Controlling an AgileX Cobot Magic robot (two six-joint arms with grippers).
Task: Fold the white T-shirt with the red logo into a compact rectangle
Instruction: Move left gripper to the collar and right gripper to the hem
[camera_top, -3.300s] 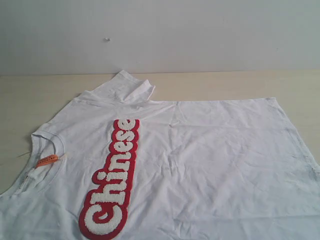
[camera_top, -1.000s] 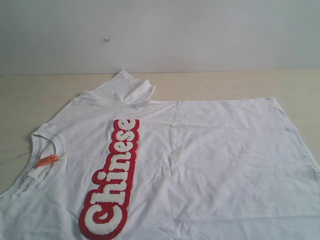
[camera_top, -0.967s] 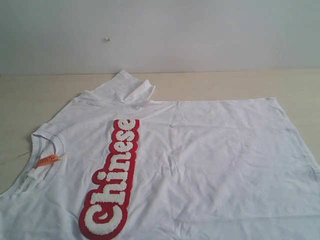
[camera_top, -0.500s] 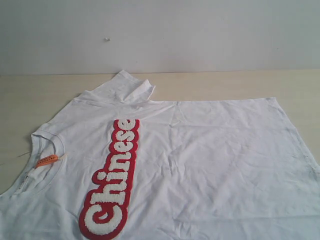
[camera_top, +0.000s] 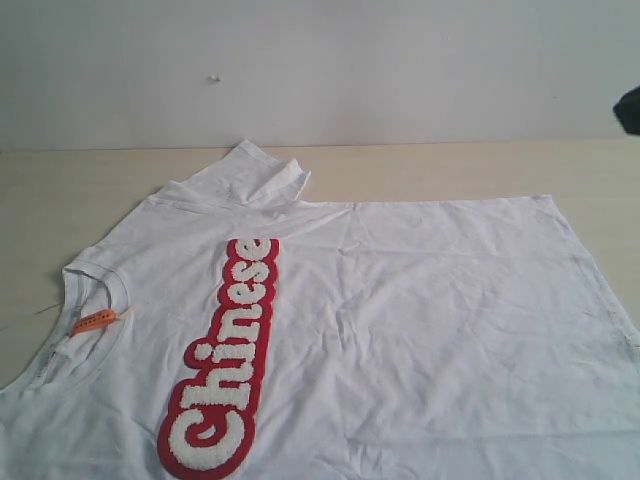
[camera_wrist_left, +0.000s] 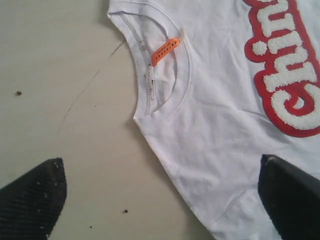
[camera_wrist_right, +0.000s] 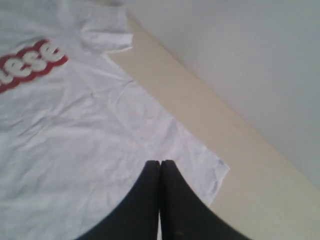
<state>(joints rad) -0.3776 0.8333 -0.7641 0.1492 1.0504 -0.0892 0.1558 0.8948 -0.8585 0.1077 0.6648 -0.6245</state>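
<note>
Lying flat, T-shirt (camera_top: 420, 320) edges meet bare table (camera_top: 450, 170).

Left gripper (camera_wrist_left: 160, 163) gapes wide, right gripper (camera_wrist_right: 160, 163) closed.

shirt (camera_top: 420, 330): flat on table (camera_top: 450, 170), lying sideways in ext view; neck end left, hem end right; near part runs out of frame
table: under shirt; bare strips behind and to the left of it
wall (camera_top: 400, 60): behind table
collar (camera_top: 95, 280): left edge of shirt
tag (camera_top: 93, 321): inside collar opening, on its right side
logo (camera_top: 225, 360): on shirt front, just right of collar; runs from near edge towards back
sleeve (camera_top: 255, 175): at shirt's back edge, folded, sticks out twd wall
thread (camera_wrist_left: 85, 90): on table beside collar
L gripper (camera_wrist_left: 160, 167): above shirt's edge nr collar; one finger over bare table, other over shirt
R gripper (camera_wrist_right: 160, 165): above shirt nr back hem corner
</note>
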